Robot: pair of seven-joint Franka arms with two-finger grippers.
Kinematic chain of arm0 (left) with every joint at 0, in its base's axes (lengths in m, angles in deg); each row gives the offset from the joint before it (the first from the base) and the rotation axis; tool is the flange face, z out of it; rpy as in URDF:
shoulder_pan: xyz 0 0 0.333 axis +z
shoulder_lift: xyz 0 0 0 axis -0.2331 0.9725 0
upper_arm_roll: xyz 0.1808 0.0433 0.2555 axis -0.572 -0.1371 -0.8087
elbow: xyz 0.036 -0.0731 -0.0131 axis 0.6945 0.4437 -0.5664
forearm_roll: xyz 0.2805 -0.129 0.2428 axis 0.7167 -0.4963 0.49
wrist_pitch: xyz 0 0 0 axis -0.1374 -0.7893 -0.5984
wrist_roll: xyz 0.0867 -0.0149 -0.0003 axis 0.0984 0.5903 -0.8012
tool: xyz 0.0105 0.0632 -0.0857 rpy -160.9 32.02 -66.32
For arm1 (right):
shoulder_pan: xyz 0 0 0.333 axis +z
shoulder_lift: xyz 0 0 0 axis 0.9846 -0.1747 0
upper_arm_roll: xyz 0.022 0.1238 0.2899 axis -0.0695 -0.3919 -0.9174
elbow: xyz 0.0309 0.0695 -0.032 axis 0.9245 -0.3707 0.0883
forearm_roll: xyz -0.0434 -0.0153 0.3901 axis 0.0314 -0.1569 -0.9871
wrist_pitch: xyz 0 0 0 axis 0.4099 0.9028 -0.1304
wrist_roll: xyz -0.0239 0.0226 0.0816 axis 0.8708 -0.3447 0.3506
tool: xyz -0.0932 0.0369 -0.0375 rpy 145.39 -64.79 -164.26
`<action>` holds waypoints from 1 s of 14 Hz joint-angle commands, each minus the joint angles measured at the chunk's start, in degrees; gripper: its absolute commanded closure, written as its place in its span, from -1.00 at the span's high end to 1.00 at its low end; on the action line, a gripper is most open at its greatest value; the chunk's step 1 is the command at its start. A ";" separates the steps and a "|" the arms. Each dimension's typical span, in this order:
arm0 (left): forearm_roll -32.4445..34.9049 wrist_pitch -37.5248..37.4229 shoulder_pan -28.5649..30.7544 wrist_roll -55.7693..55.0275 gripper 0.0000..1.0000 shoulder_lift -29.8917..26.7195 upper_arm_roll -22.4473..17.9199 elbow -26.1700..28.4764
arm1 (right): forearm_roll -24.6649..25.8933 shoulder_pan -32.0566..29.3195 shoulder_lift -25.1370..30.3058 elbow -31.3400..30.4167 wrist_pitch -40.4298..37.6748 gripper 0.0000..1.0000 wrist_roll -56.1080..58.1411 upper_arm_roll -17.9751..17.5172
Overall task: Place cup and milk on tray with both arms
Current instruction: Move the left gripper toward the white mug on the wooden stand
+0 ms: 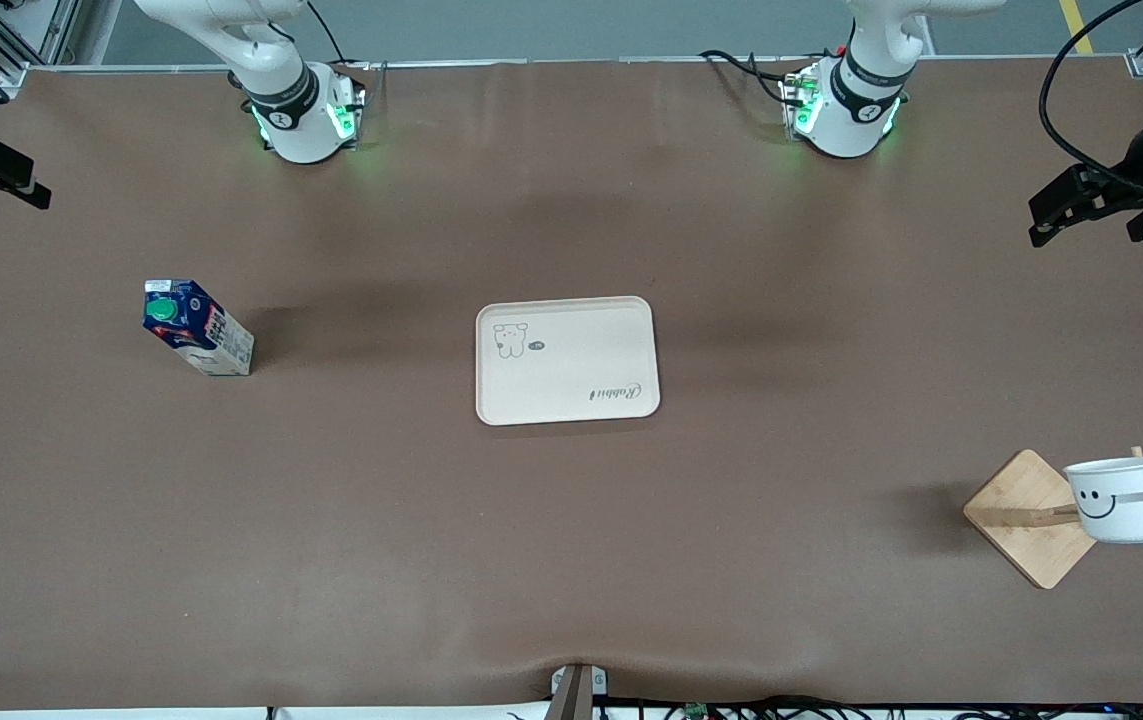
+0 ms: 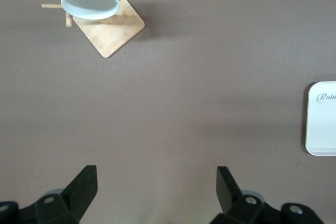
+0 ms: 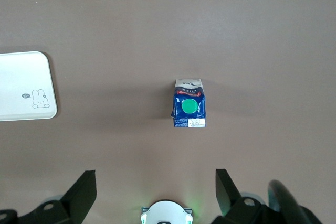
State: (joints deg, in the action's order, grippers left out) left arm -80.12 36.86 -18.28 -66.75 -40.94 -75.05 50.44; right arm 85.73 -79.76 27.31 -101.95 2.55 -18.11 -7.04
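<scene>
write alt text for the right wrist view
A blue milk carton with a green cap stands upright on the brown table, the right gripper above with jaws open. The cream tray shows at the edge.

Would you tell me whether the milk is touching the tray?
Apart: the front view shows bare table between the milk and the tray.

We see the tray [image 1: 567, 361] bare in the middle of the counter [image 1: 571, 520], with open brown surface all round it. The milk [image 1: 197, 327] stands upright and alone toward the right arm's end, nothing beside it. The cup [image 1: 1121, 498] hangs on a peg of the wooden stand [image 1: 1029, 515] toward the left arm's end; pegs and base crowd it. Both the left gripper [image 2: 156, 186] and the right gripper [image 3: 156, 188] have jaws wide apart above bare counter.
</scene>
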 commanded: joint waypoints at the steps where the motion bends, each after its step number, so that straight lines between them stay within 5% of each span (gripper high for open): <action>1: 1.17 -1.28 -0.12 0.83 1.00 0.43 0.16 -1.28 | 0.99 0.26 1.33 -1.35 0.58 1.00 0.05 0.29; 14: 5.91 8.46 0.41 -4.97 1.00 10.79 -0.45 -4.18 | 0.99 0.17 0.45 -0.91 0.23 1.00 -0.04 0.29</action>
State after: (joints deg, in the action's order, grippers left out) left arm -75.59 43.67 -17.91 -70.45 -32.09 -75.36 47.69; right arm 85.82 -79.77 27.23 -102.20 2.55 -18.11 -6.87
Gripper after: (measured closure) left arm 0.000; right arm 0.000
